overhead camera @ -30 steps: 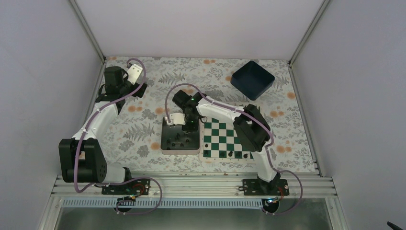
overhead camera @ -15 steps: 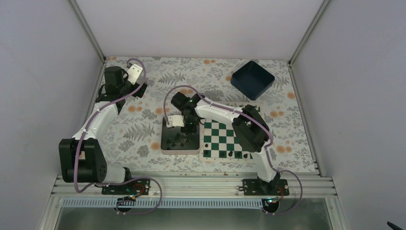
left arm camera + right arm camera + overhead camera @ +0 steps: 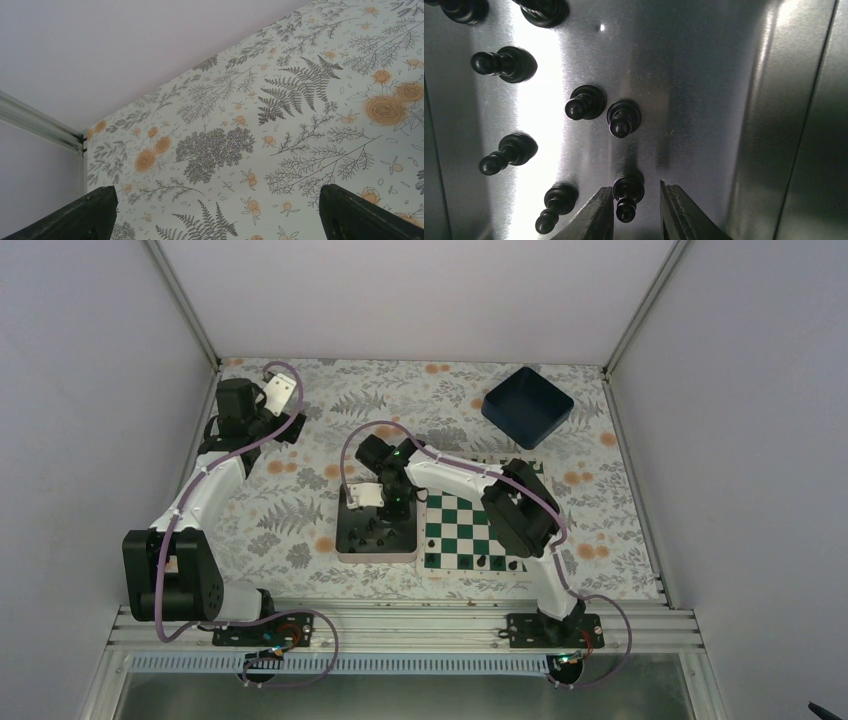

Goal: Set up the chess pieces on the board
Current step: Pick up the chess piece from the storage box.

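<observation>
Shifted my right gripper (image 3: 636, 214) a bit left; jaws apart, straddling one glossy black pawn (image 3: 626, 189) among chess pieces (image 3: 584, 102) in shiny scratched tin (image 3: 704, 100), beside green/white board (image 3: 470, 530). My left gripper (image 3: 216, 200): wide open over floral worktop (image 3: 300, 125).

The top camera looks down from above and behind both arm bases, far off, over the whole table (image 3: 290, 530). The left wrist camera looks past the left gripper (image 3: 215, 202), low over that table toward a wall (image 3: 125, 50). The right wrist camera looks past the right gripper (image 3: 636, 200), very close, into the tin (image 3: 704, 75) just ahead, which looks small from above.
</observation>
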Robot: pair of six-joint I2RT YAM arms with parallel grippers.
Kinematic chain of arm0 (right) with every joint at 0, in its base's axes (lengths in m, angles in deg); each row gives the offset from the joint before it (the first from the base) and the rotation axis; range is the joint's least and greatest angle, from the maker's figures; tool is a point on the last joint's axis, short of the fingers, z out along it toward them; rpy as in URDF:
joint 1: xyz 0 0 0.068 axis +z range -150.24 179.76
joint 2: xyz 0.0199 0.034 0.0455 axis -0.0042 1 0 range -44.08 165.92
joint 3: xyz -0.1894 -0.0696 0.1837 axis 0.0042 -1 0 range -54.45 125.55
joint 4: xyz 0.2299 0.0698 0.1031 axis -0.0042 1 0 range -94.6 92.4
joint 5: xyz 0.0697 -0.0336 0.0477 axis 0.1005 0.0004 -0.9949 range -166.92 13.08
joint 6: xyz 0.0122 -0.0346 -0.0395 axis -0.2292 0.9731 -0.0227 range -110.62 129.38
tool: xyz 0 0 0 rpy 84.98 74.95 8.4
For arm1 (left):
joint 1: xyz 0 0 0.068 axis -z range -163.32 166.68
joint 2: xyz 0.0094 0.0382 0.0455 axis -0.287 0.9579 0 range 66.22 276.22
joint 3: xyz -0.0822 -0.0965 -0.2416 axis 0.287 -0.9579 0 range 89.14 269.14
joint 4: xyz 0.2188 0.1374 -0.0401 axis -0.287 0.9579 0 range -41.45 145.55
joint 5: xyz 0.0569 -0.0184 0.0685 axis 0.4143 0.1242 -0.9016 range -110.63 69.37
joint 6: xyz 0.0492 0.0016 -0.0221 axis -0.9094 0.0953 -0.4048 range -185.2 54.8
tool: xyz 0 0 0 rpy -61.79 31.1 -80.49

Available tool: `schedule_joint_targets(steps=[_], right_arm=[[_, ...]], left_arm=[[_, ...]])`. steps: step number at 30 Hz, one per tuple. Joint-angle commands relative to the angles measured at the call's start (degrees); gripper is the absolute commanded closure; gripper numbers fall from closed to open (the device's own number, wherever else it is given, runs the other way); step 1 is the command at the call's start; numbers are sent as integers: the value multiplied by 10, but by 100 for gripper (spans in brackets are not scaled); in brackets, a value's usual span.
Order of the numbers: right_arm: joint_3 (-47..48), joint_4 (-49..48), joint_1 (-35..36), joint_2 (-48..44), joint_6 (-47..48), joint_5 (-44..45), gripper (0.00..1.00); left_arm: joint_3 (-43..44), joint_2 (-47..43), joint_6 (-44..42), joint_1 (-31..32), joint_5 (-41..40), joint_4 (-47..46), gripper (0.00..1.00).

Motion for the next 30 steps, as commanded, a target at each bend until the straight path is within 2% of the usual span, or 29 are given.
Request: schedule_joint_targets(steps=[1, 6, 12, 17, 23, 30], right_arm=[[-14, -10, 6, 11, 5, -8, 74], [-16, -13, 6, 13, 4, -11, 75], [-16, -14, 6, 2, 2, -16, 88], [-22, -7, 5, -30, -2, -8, 90], [-57, 0, -8, -124, -19, 20, 91], [-173, 4, -65, -261, -39, 38, 91]], left_arm=[[-3, -14, 0, -2, 12, -15, 0], [-4, -17, 0, -4, 14, -14, 0], [-3, -17, 1, -3, 16, -13, 0], [-2, -16, 1, -3, 15, -12, 0], [0, -16, 1, -3, 11, -12, 0], [2, -19, 2, -6, 6, -12, 0]])
